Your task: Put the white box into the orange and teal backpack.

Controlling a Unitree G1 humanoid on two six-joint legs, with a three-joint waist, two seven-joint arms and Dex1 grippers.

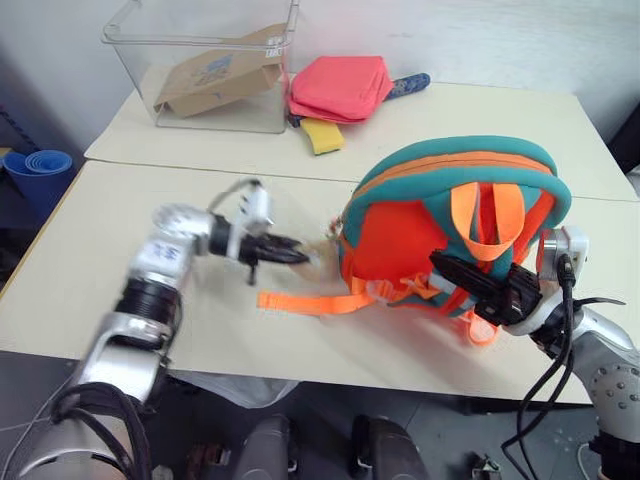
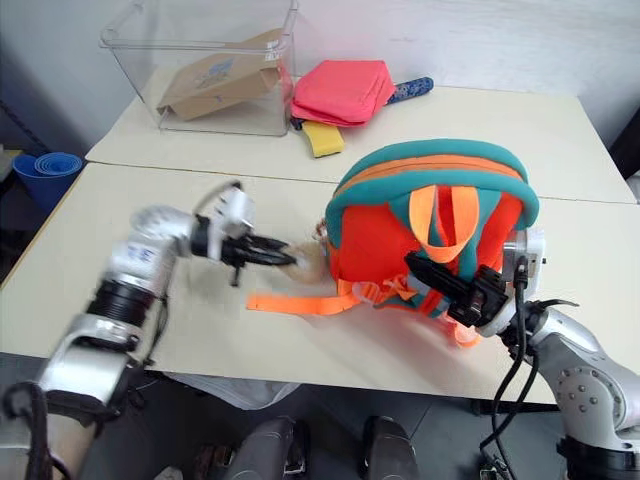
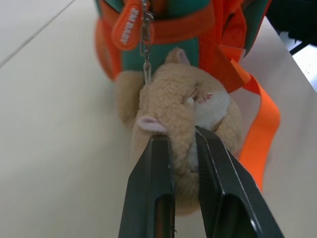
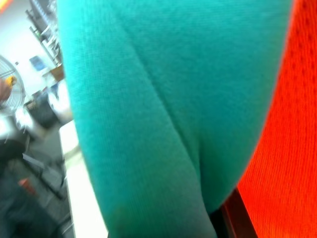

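The orange and teal backpack [image 1: 455, 225] stands upright on the desk [image 1: 120, 270]. Right gripper [image 2: 450, 282] clenches its lower strap area, contact partly hidden. Left gripper [image 3: 181, 148] grasps the plush animal [image 3: 190, 111] at the backpack's side.

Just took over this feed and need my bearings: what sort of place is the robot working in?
Probably a lab or workshop test bench, not a home: two plain cream tables pushed together, a clear plastic bin holding a cardboard package, and metal shelving in the background.
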